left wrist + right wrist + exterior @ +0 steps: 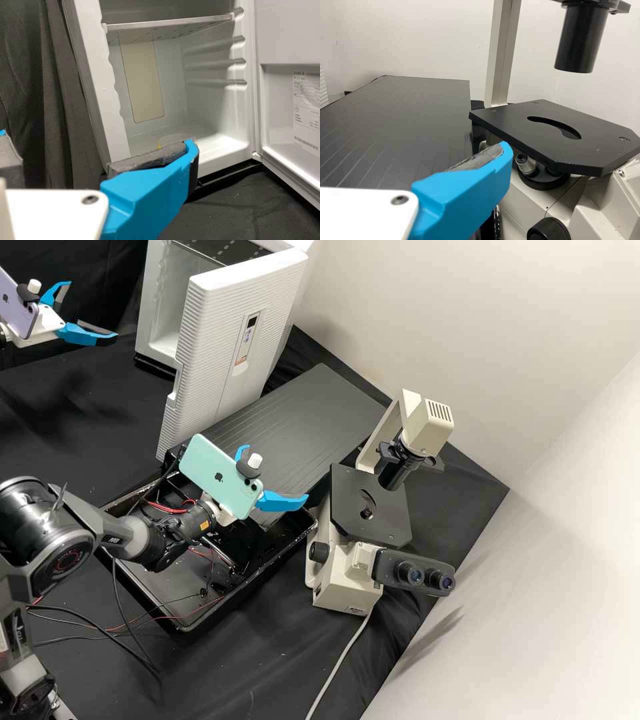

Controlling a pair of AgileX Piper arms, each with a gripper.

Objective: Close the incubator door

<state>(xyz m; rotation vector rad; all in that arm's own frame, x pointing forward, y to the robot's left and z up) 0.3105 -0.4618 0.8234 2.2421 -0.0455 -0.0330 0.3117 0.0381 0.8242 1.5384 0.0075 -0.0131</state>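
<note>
Wall (553, 407) bright, with soft shadows; incubator floor (225, 151) brightly lit; black cloth (227, 667) dim.

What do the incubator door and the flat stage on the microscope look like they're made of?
The incubator door looks like white molded plastic with a slight sheen, judging by its fine ribs and rounded edges. The microscope's stage seems to be black-painted or coated metal, satin, going by its crisp bevelled corners and inset screws, though hard plastic is possible.
</note>
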